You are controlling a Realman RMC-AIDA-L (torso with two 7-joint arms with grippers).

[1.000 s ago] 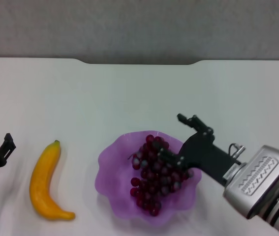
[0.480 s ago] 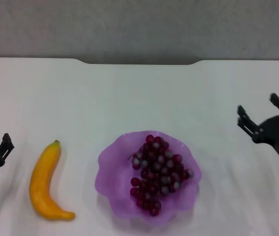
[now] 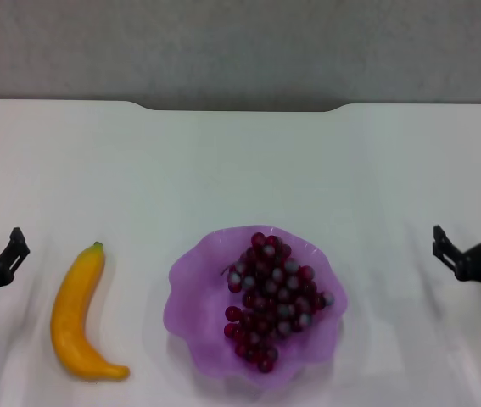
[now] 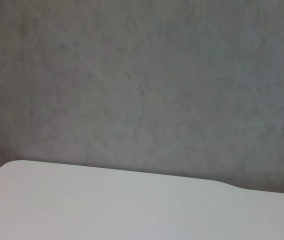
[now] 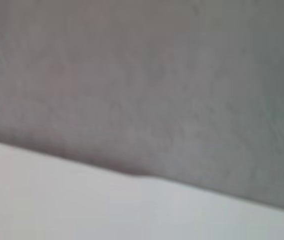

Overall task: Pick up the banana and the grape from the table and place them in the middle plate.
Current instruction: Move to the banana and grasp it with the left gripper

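Note:
The grape bunch, dark red-purple, lies inside the middle plate, a translucent purple dish with a wavy rim near the front of the table. To the plate's left, the yellow-orange banana lies on the table with its green tip pointing away from me. My right gripper hovers at the far right edge of the head view, well clear of the plate, open with nothing in it. At the far left edge, my left gripper sits a short way left of the banana, not touching it.
A grey wall stands behind the table's far edge, which has a shallow notch in the middle. Both wrist views show only that wall and a strip of white tabletop.
My right gripper has pulled away from above the grape bunch in the plate to the right edge. The left gripper has barely shifted. The banana has not moved.

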